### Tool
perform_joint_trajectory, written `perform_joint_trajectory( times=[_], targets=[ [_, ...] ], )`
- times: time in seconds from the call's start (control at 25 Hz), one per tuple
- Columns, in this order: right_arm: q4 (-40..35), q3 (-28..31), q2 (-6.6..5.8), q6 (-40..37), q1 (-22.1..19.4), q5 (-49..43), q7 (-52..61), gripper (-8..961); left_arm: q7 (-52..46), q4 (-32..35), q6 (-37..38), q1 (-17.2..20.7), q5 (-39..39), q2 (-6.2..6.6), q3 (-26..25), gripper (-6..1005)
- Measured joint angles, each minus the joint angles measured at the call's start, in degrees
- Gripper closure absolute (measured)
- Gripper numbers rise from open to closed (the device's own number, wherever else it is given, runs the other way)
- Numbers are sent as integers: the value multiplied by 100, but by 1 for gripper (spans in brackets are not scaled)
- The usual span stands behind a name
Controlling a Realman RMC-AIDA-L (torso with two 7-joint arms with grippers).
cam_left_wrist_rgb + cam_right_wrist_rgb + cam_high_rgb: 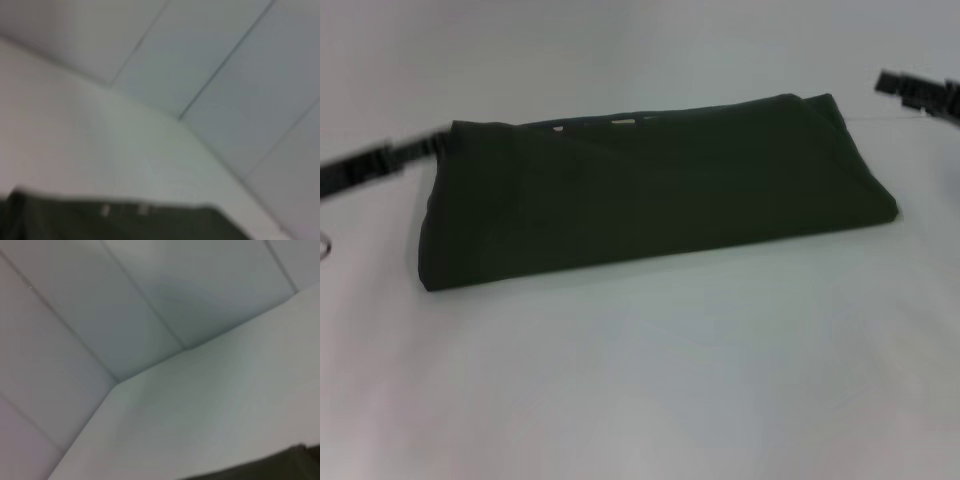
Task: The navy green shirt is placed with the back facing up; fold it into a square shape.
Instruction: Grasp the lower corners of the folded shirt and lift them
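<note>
1. Centrally, the navy green shirt lies folded into a long band on the white counter, between the two claws; pale flecks show along its far edge.
2. Left claw: smeared dark bar at the shirt's far-left corner, apparently touching the cloth; whether it is open or holding anything cannot be told.
3. Right claw: off the shirt's far-right corner, clear of the cloth, partly cut off by the frame edge; its opening is unreadable.
4. Wrist views: only slivers of shirt, counter and pale wall panels.
</note>
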Motion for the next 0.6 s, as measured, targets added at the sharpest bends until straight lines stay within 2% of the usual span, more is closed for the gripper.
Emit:
perform_joint_trajectory(
  times=[0.16, 0.28, 0.6],
  targets=[
    [-114, -8, -52, -392, -286, -47, 13, 114, -154, 87, 32, 114, 558, -22, 19, 139],
    [-189, -42, -52, -485, -400, -58, 6, 84, -408, -11, -382, 88, 958, -31, 33, 126],
    [-236, -307, -71, -467, -413, -274, -17, 39, -1144, -107, -777, 106, 1178, -58, 180, 126]
  ],
)
